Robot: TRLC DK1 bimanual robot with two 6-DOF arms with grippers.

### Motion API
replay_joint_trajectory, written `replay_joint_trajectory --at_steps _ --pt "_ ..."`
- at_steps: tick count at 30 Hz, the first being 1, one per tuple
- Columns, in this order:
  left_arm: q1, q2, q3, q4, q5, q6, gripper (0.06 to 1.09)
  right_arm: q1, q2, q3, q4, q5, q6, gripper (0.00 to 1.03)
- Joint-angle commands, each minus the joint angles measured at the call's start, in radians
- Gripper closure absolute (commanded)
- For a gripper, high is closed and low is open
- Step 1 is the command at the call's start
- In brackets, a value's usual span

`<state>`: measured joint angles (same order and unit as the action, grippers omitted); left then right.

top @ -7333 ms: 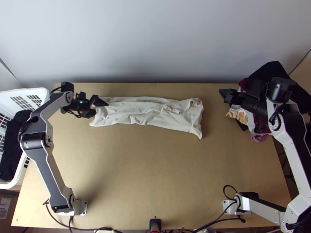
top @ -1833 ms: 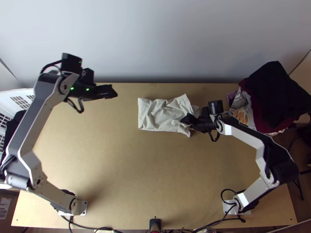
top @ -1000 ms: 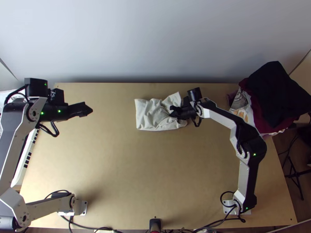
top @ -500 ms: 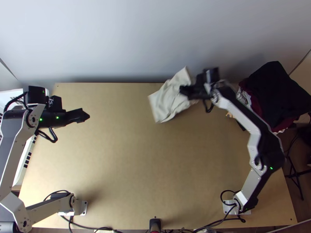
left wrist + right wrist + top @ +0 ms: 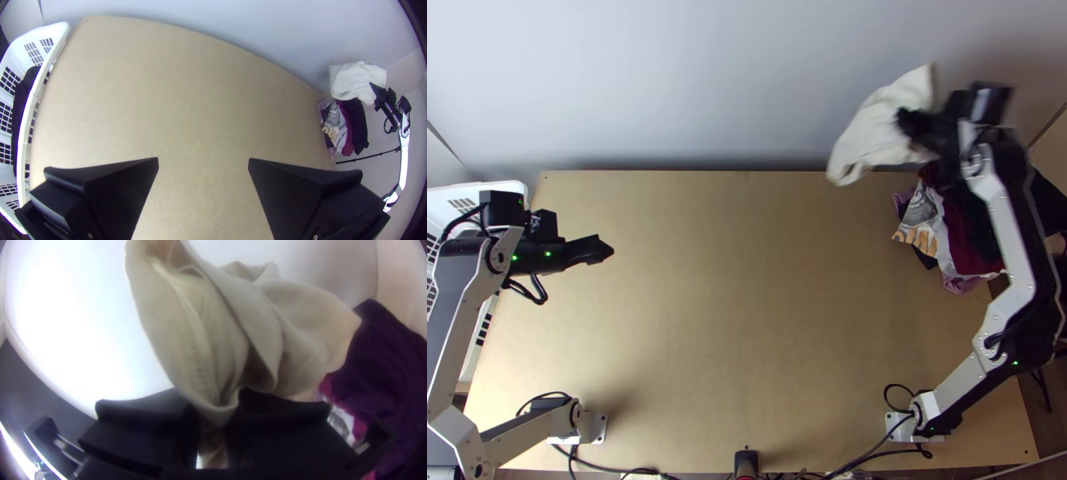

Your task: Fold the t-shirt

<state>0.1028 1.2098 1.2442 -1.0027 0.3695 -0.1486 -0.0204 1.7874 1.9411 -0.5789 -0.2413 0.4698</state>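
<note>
My right gripper pinches the bundled t-shirt at upper right, left gripper gaping empty; folding looks done, stacking remains.

Seemingly a robotics lab: silver-grey jointed arms bolted to a light wooden table, a white slotted plastic basket behind the left gripper's jaws, dark cloth garments near the right gripper's

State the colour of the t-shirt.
The t-shirt is pale beige; the right wrist view shows it best.
</note>
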Motion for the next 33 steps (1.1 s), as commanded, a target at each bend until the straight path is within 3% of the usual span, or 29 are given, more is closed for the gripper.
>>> replay_joint_trajectory --at_steps 1,3,9,18,25,33 --pt "-0.003 -0.032 -0.055 0.033 0.022 -0.006 0.10 -0.214 0.017 0.099 0.008 0.016 -0.092 1.00" --pt "-0.005 -0.035 -0.063 0.041 0.032 -0.008 0.10 -0.270 0.038 0.128 0.008 0.016 -0.134 1.00" --pt "-0.006 -0.049 -0.074 0.041 0.039 -0.006 0.10 -0.409 0.084 0.211 -0.033 0.013 -0.145 1.00" --pt "0.000 -0.072 -0.108 0.041 0.040 0.024 0.10 -0.572 0.040 0.134 -0.067 0.011 -0.146 1.00" --pt "-0.003 -0.092 -0.138 0.042 0.042 0.027 0.10 -0.621 -0.052 -0.163 -0.061 0.010 -0.260 1.00" --pt "-0.002 -0.145 -0.164 0.041 0.042 0.024 0.10 -0.602 -0.126 -0.531 0.065 0.011 -0.373 1.00"
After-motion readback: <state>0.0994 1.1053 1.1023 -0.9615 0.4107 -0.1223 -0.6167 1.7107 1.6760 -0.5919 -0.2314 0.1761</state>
